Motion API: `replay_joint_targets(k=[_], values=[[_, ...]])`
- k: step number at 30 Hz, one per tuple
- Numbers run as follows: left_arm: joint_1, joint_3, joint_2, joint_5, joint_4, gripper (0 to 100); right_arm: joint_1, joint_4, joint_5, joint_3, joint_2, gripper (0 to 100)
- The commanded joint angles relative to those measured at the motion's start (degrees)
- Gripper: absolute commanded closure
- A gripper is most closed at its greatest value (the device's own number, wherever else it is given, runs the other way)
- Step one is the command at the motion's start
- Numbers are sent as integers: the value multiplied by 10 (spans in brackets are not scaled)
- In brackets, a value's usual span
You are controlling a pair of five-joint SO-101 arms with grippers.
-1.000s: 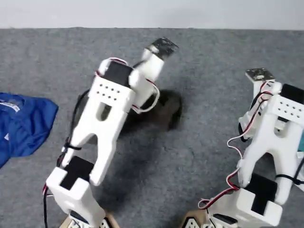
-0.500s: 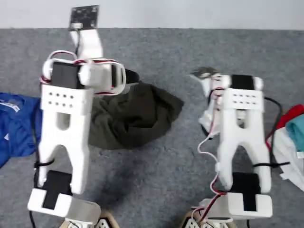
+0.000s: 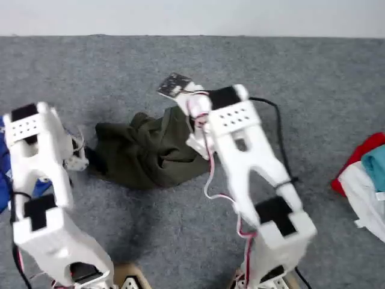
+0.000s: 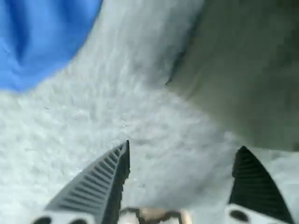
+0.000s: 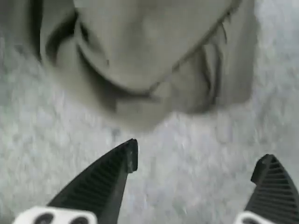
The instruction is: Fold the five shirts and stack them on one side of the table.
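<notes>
A crumpled olive-green shirt [image 3: 147,155] lies in a heap at the middle of the grey table. The left arm stands at its left edge, and my left gripper [image 4: 182,158] hangs open just above the carpet, with the olive shirt [image 4: 247,70] to one side and a blue shirt [image 4: 42,37] to the other. The right arm leans over the heap's right edge. My right gripper [image 5: 198,163] is open and empty above bare carpet, close to the folds of the olive shirt [image 5: 149,51].
The blue shirt [image 3: 3,180] lies at the table's left edge, mostly hidden behind the left arm. A pile of red, teal and white shirts [image 3: 366,177] sits at the right edge. Grey carpet [image 3: 301,78] covers the table.
The left arm swung from over the shirt out to its left edge and lowered. The right arm moved left from the table's right side to the shirt's right edge.
</notes>
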Motion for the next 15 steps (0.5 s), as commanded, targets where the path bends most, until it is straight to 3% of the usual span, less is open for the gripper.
replay_joint_targets(k=[1,4,9,11,15], values=[[-18,10,72,-7,15,663,-23,-7,-18,-120,95,612],[-19,10,127,-7,14,663,-22,3,-18,-215,199,656],[-18,10,192,-7,15,663,20,80,-17,-358,353,991],[-18,10,205,-7,16,667,44,140,-17,-412,388,956],[-11,7,230,-10,8,738,98,141,-18,-414,360,983]])
